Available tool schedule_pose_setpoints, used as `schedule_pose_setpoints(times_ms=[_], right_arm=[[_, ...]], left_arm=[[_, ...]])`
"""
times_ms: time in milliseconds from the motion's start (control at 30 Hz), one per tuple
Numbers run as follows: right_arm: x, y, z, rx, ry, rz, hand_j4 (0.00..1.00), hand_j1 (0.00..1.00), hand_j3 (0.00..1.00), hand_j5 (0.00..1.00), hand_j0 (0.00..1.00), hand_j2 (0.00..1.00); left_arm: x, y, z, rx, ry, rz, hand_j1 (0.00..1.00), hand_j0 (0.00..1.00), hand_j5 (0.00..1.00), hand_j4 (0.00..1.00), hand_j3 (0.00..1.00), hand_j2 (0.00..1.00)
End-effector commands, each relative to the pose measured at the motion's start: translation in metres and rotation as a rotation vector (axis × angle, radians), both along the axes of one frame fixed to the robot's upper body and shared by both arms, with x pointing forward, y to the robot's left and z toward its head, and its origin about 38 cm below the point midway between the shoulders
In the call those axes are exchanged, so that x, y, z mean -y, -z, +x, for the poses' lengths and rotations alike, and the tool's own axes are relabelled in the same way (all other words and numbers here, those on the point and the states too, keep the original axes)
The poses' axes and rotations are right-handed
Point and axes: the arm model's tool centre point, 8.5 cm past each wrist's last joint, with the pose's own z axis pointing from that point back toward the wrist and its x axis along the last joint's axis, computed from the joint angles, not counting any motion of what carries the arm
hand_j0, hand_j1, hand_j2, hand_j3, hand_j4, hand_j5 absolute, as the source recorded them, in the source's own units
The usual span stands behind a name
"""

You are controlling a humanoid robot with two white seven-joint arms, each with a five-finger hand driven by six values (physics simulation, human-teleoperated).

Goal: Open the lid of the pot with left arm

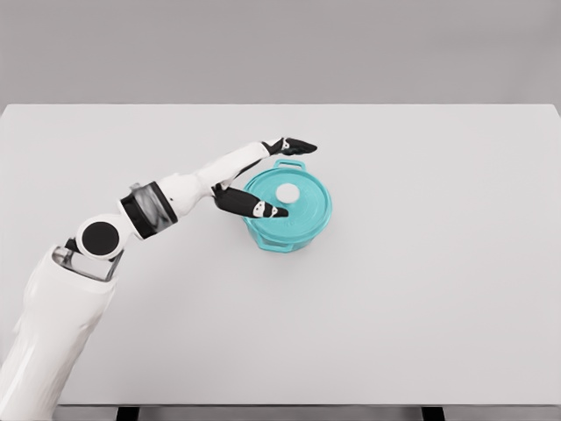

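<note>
Lid (pixel 289 200) on teal pot (pixel 294 232), left robot hand (pixel 267 175) spread wide straddling its left edge, grasping nothing

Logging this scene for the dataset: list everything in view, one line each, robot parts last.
pot: one, teal, on the table near the centre, with handles at the far and near sides.
lid: one, teal, seated on the pot.
knob: one, white, at the centre of the lid.
table: one, white, fills most of the view.
left arm: one, white with black joints, enters from the lower left.
left hand: one, black and white fingers spread around the pot's left edge, holding nothing.
</note>
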Motion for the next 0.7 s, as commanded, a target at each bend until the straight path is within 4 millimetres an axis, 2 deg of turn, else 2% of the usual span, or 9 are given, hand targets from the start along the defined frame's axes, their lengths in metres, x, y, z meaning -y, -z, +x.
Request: schedule_pose_setpoints(times_ms=[0, 300, 667], right_arm=[[0.0, 0.0, 0.0, 0.0, 0.0, 0.0, 1.0, 1.0, 1.0, 1.0, 1.0, 1.0], [0.0, 0.0, 0.0, 0.0, 0.0, 0.0, 1.0, 1.0, 1.0, 1.0, 1.0, 1.0], [0.0, 0.0, 0.0, 0.0, 0.0, 0.0, 1.0, 1.0, 1.0, 1.0, 1.0, 1.0]], left_arm=[[0.0, 0.0, 0.0, -0.006, 0.002, -0.004, 0.79, 0.79, 0.79, 0.79, 0.79, 0.79], [0.01, 0.012, -0.005, -0.004, 0.023, 0.056, 0.8, 0.8, 0.8, 0.8, 0.8, 0.8], [0.005, 0.026, 0.002, 0.077, 0.0, 0.183, 0.79, 0.79, 0.79, 0.79, 0.79, 0.79]])
